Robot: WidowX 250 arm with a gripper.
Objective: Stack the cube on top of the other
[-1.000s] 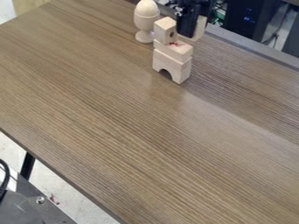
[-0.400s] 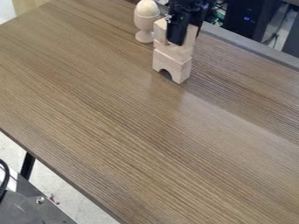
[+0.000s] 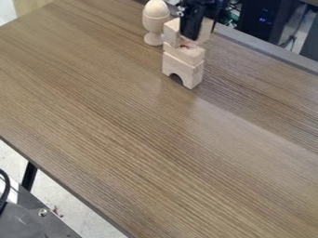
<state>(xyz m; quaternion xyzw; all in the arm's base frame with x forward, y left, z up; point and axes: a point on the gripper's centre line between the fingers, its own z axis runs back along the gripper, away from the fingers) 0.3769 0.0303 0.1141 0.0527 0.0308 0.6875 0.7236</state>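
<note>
Pinching a block (image 3: 207, 29) at one o'clock, my jaws could topple the perched cube (image 3: 171, 32) if I drift towards nine.

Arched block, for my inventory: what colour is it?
The arched block is pale beige, best seen in the camera view.

A pale cube (image 3: 171, 33) tops blocks (image 3: 182, 63), another cube (image 3: 206, 30) held nearby.
</note>
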